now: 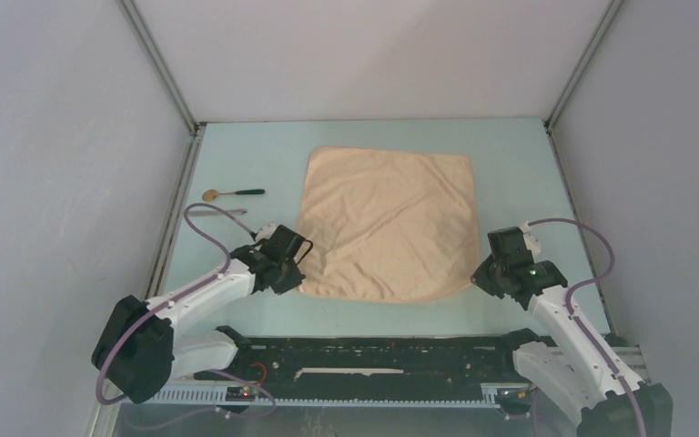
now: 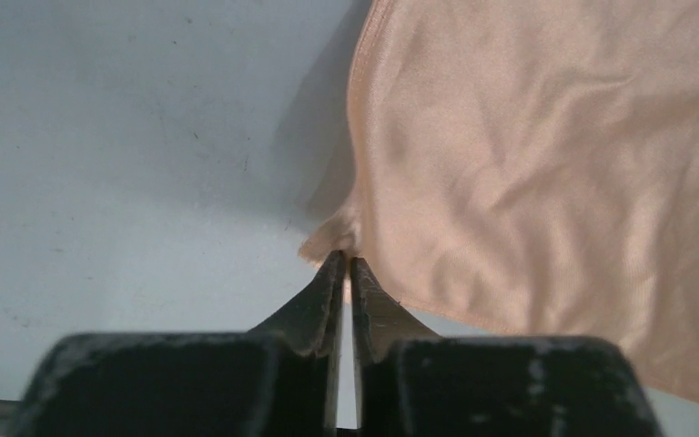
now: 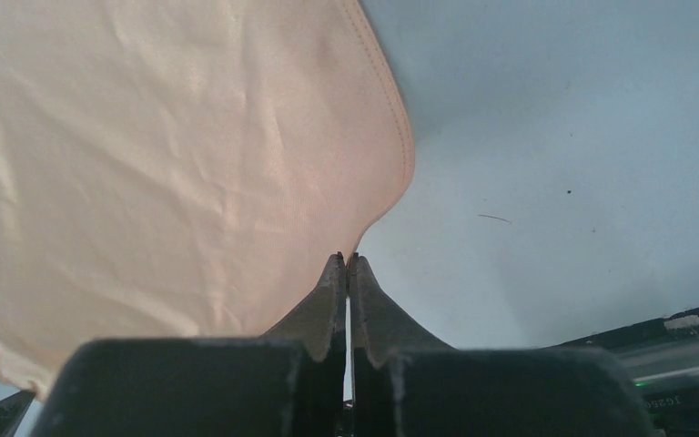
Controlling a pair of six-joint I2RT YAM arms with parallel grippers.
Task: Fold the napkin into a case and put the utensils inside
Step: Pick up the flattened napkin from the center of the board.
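The peach napkin (image 1: 387,223) lies spread on the pale blue table, creased, and no folded case shows. My left gripper (image 1: 300,271) is shut on its near left corner. In the left wrist view the gripper (image 2: 346,259) pinches the bunched corner, and the napkin (image 2: 528,164) runs off to the right. My right gripper (image 1: 479,273) is shut on the near right corner. Seen from the right wrist, the gripper (image 3: 346,258) meets the napkin (image 3: 173,164) at its edge. The utensils lie left of the cloth: a gold-bowled spoon (image 1: 232,193) and a thin silvery piece (image 1: 229,211).
Grey enclosure walls stand on the left, right and back, with metal frame posts (image 1: 159,68) at the corners. A black rail (image 1: 373,355) runs along the near edge between the arm bases. The left arm's purple cable (image 1: 205,223) loops close to the silvery utensil.
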